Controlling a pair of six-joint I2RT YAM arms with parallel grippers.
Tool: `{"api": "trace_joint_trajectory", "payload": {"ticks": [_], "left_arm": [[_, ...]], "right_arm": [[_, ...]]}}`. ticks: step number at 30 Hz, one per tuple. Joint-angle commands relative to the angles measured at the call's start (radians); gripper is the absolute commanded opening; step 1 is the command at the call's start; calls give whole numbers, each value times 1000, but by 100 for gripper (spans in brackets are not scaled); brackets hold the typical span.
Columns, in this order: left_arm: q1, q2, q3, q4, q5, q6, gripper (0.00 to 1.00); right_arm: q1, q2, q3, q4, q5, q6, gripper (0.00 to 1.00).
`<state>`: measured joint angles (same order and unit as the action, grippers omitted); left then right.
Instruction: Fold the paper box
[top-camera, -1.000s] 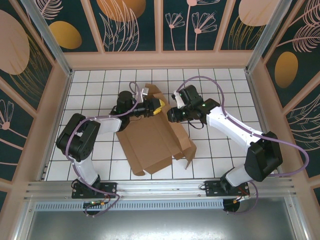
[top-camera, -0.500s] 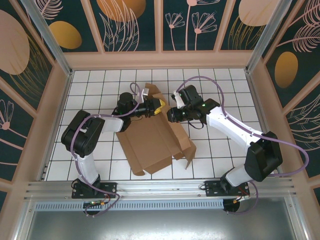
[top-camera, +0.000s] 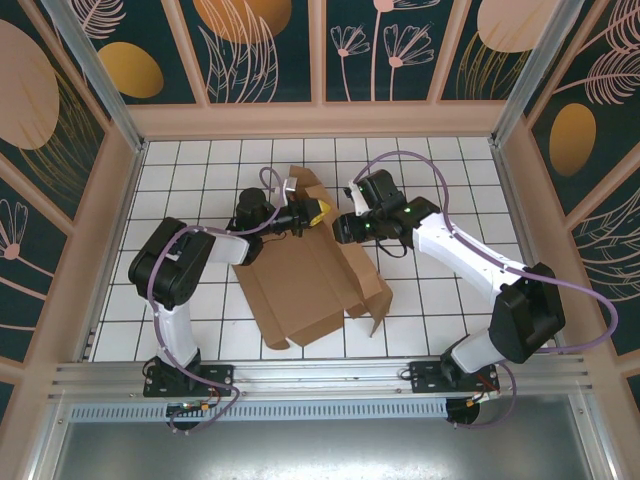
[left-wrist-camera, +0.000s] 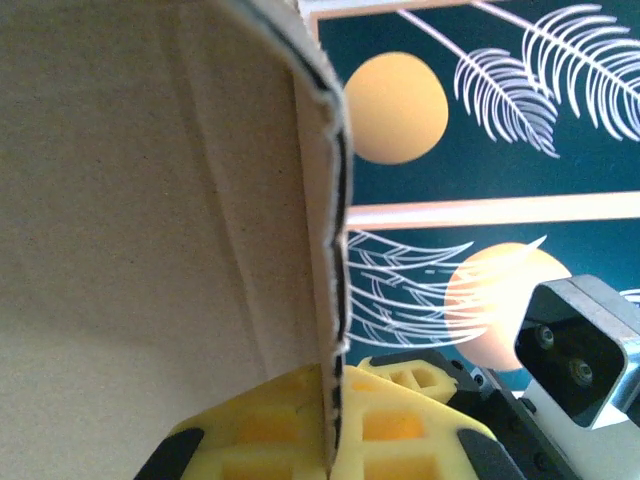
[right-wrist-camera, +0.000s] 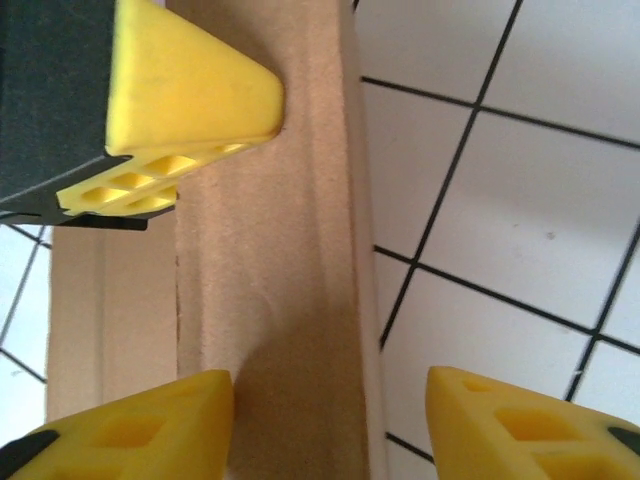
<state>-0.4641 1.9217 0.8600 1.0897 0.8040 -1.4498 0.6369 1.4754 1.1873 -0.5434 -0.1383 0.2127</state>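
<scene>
1. Rising from the near edge of a white tiled table (top-camera: 190, 160), the left arm (top-camera: 170, 275) and the right arm (top-camera: 470, 255) both bend inward toward the middle.
2. Between them lies the paper box (top-camera: 295, 285), plain brown cardboard, only partly folded. Its broad panel rests flat on the tiles at a slant, a side wall stands up along its right edge, and a flap (top-camera: 305, 185) rises at its far end.
3. Just beyond the flat panel, the left gripper (top-camera: 312, 212) points to the right with its jaws clamped on the upright cardboard. In the left wrist view, its yellow fingers (left-wrist-camera: 250, 435) press together, and the rough cut edge of the sheet runs down between them.
4. Right beside it, the right gripper (top-camera: 340, 228) faces left, almost tip to tip with the left one. Its jaws stand apart.
5. In the right wrist view, one yellow finger (right-wrist-camera: 130, 430) is over cardboard and the other is over bare tile. A creased band of the box runs through the gap. Whether either finger touches it cannot be told. One fingertip (right-wrist-camera: 190, 100) of the left gripper sits farther along the same band.
6. Farthest away, wall panels (top-camera: 400, 50) in dark teal carry pale leaf drawings and orange discs.
</scene>
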Motion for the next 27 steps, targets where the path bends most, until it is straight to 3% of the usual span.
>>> {"api": "trace_joint_trajectory", "payload": {"ticks": [1,5,10,15,19,22,27], "left_arm": [[-3,-45,-18,132,-119,-9,0],[-4,-63,-29,192,-256,-32,0],[-31,-136,-100,271,-580,-21,0],[-97,-242,-117,114,-858,30,0],[-126,-290,-138,7,-988,-4,0],[-151,-314,-129,-96,-1032,4,0],[-225,-378,-145,-209,-1191,51,0]], "right_arm": [[6,-41,51,-53,126,-20,56],[3,-87,82,-45,199,-31,56],[-17,-145,73,-13,243,-27,56],[-24,-215,36,8,231,-19,54],[-20,-229,40,-29,158,-18,53],[17,-252,-15,-12,62,-15,46],[103,-286,-130,25,75,48,32]]}}
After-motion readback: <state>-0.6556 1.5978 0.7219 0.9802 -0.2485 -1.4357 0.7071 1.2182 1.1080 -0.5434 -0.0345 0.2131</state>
